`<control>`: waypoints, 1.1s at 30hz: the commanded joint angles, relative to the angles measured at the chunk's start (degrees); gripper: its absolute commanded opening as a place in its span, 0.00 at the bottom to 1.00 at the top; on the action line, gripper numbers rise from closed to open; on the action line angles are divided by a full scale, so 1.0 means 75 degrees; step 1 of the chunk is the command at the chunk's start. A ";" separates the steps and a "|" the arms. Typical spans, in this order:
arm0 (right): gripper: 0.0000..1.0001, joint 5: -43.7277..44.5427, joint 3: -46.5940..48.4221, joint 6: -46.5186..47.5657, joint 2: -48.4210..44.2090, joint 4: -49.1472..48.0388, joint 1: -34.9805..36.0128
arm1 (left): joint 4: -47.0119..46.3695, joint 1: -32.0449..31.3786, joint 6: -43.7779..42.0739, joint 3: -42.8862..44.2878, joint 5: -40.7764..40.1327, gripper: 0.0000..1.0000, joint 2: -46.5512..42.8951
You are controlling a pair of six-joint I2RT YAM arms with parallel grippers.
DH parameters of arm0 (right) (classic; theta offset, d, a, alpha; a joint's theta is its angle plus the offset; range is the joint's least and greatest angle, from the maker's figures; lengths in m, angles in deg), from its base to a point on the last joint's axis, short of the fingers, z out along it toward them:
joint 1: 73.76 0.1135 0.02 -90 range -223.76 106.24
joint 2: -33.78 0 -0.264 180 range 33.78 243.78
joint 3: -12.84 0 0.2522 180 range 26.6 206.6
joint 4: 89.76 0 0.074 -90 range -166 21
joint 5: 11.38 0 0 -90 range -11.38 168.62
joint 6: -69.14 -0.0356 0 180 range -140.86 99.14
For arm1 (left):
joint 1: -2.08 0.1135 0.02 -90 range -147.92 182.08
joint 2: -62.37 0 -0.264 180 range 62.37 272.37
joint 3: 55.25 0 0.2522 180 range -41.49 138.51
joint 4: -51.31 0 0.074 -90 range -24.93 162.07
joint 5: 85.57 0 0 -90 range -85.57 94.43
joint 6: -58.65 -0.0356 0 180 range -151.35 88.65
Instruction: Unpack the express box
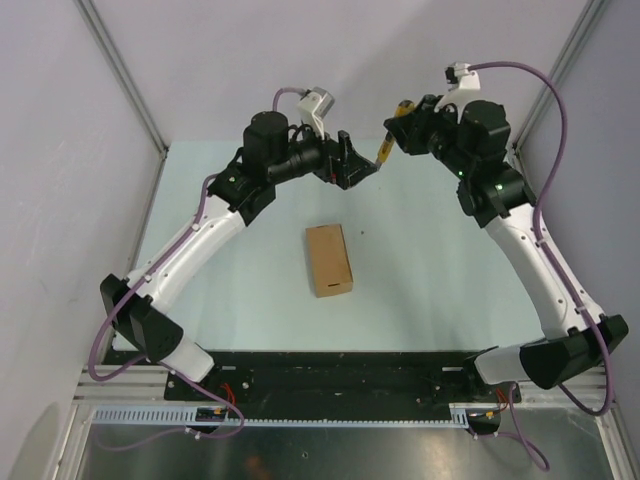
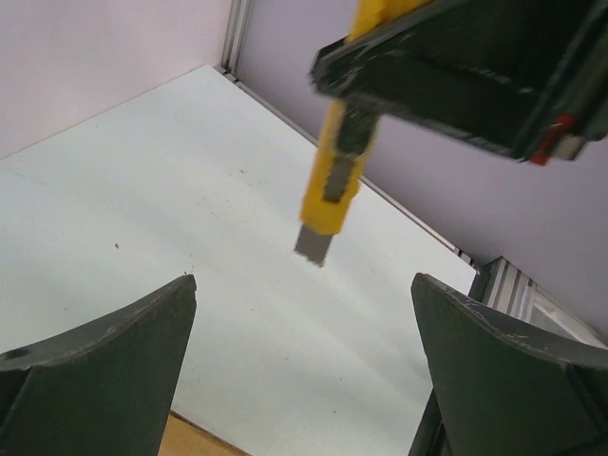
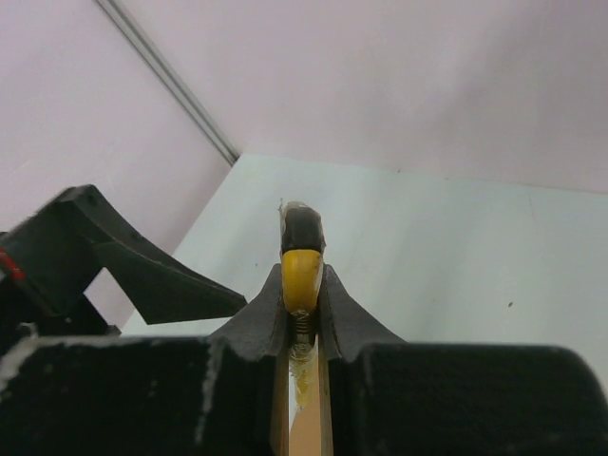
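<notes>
While both arms reach toward the far side of the tabletop [image 1: 440,270], the express box [image 1: 329,260] lies flat near the middle, well apart from either gripper and closer to the arm bases than they are. Its long axis runs approx. front-to-back, slightly turned. The top face is plain brown w/ the lid down flat (a small dark mark shows at its near end, can't tell what).

R gripper [image 1: 398,128] is held up off the tabletop at far centre-right, jaws clamped on the utility knife [image 1: 384,150]. The knife has a yellow body w/ black parts and slants down-left toward the L gripper [image 1: 362,168]. In the rt wrist view the knife's yellow-and-black end sits pinched tight between the two dark fingers [image 3: 256,328], w/ the other gripper's black body off to the left.

L gripper is just beside the knife's lower end, jaws wide apart, nothing between them. Its wrist view shows the knife hanging from the R gripper above the gap, a short grey blade tip out at the bottom and touching neither finger. A thin brown sliver shows at the bottom edge of that view, prob. the box, but too little is visible to be sure.
</notes>
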 commanded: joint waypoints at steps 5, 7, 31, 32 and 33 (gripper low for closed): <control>0.01 -0.0229 0.0849 -0.0542 -0.0300 0.0246 -0.0307 | -0.0174 0.0058 0.1103 0.0036 0.0958 0.99 -0.0048; 0.01 -0.0288 0.0802 -0.0729 -0.0428 0.0187 -0.0331 | -0.0186 0.0058 0.1266 -0.0163 0.0936 0.98 -0.0105; 0.01 -0.1460 0.0100 -0.2065 -0.0944 -0.0327 -0.1257 | -0.2045 0.0538 0.3068 -0.2061 -0.1177 1.00 -0.1664; 0.01 -0.1402 0.0053 -0.2194 -0.0956 -0.0491 -0.1257 | -0.2931 0.0550 0.3281 -0.2248 -0.0989 1.00 -0.1769; 0.01 -0.1297 -0.0018 -0.2288 -0.0979 -0.0608 -0.1257 | -0.3334 0.0562 0.3480 -0.2551 -0.0929 1.00 -0.1816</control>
